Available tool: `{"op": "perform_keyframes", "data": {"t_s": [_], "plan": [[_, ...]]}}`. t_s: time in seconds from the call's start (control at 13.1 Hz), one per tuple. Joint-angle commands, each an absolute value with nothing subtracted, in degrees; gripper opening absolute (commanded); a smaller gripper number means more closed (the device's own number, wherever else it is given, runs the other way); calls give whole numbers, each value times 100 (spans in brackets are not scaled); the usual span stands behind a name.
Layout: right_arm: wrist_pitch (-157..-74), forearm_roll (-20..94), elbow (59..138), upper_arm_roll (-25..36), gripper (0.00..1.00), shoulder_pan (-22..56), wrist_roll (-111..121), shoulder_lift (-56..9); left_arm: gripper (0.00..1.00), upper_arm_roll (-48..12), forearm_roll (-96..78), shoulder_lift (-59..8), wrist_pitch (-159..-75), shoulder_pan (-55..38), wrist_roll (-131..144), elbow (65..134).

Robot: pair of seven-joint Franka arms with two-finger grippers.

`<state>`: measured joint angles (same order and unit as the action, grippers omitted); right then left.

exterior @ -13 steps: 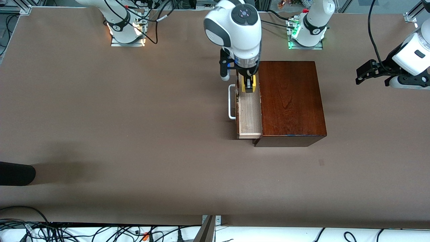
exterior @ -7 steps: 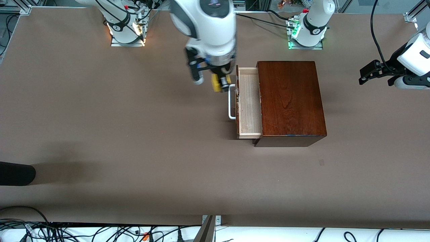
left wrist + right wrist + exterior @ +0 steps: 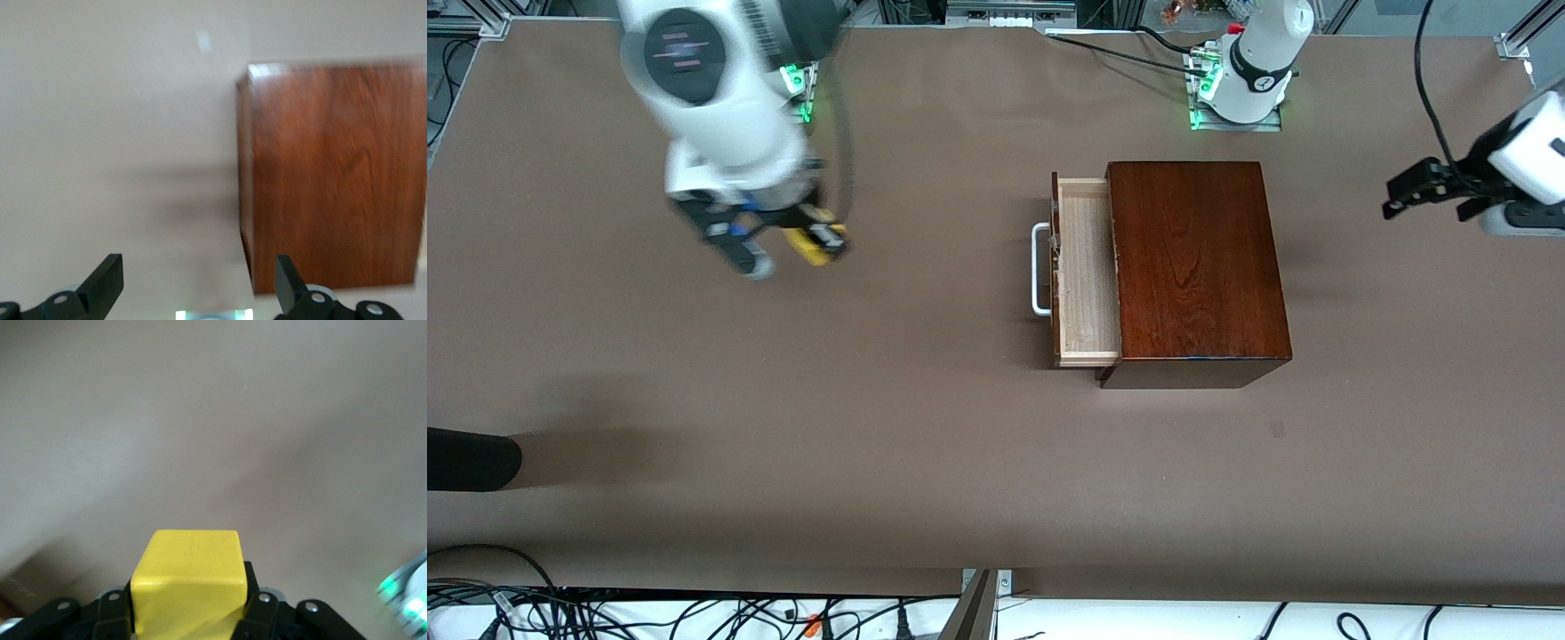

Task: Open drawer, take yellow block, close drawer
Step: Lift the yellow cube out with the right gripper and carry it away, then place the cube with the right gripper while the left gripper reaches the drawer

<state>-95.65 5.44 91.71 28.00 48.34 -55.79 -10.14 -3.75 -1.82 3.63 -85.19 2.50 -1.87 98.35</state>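
Observation:
The drawer [image 3: 1087, 271] of the dark reddish-brown box [image 3: 1193, 267] stands pulled out, its pale wood inside bare, its white handle [image 3: 1039, 269] toward the right arm's end. My right gripper [image 3: 811, 242] is shut on the yellow block [image 3: 807, 245] and holds it in the air over bare table near the right arm's base; the block shows at the bottom of the right wrist view [image 3: 187, 587]. My left gripper [image 3: 1398, 197] is open and empty, up in the air off the box toward the left arm's end. The left wrist view shows the box top [image 3: 333, 173].
A dark object [image 3: 471, 458] lies at the table's edge toward the right arm's end, nearer the front camera. Cables run along the front edge. The arm bases [image 3: 1236, 98] stand along the back.
My right gripper has lifted the yellow block out of the drawer and carried it away toward the right arm's end. The left gripper drifted slightly outward. The drawer stays open.

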Motion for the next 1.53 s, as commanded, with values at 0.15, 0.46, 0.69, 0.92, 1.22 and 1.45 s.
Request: {"op": "perform_keyframes", "data": {"t_s": [0.15, 0.46, 0.69, 0.92, 1.22, 1.45], "plan": [[-10789, 554, 11650, 3988, 0, 4948, -2923, 253, 100, -1009, -334, 264, -7805, 106, -984, 9493], [-12862, 554, 13409, 4149, 0, 4957, -1733, 247, 100, -1922, -975, -586, -7901, 97, -1510, 9125], [-13875, 580, 13816, 4018, 0, 5185, -1442, -446, 100, -2880, -914, -1596, -8549, 88, -1924, 8615], [-14788, 737, 13834, 3448, 0, 5221, -1485, -1263, 100, -3199, -766, -2205, -9638, -279, -2791, 8587], [-15591, 1413, 13834, 2910, 0, 5221, -1477, -1854, 100, -3199, 60, -3100, -10634, -1150, -3812, 8386], [-15592, 1844, 13834, 2883, 0, 5212, -1433, -1854, 100, -3191, 789, -3471, -11107, -1782, -4095, 8288]]}}
